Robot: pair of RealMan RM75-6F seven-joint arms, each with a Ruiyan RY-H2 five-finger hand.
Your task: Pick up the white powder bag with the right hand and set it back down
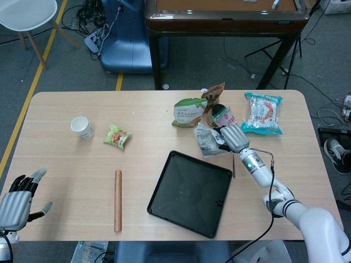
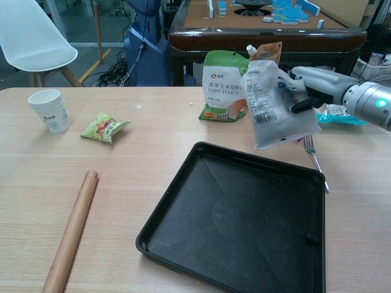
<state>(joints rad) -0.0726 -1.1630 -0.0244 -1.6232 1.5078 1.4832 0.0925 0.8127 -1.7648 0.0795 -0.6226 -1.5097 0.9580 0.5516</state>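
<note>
The white powder bag (image 2: 273, 104) (image 1: 206, 139) hangs in the air above the far edge of the black tray (image 2: 238, 226) (image 1: 189, 194), tilted, its barcode side toward the chest camera. My right hand (image 2: 310, 85) (image 1: 230, 136) grips it by its upper right edge. My left hand (image 1: 17, 197) rests at the table's near left corner, fingers apart and holding nothing; the chest view does not show it.
Behind the bag stand a green corn starch pouch (image 2: 227, 85), a brown spout pouch (image 2: 265, 54) and a red-white packet (image 1: 226, 118). A teal snack bag (image 1: 262, 113) lies far right, a fork (image 2: 314, 156) beside the tray. A paper cup (image 2: 50, 110), green snack packet (image 2: 104, 127) and wooden rolling pin (image 2: 71, 231) lie left.
</note>
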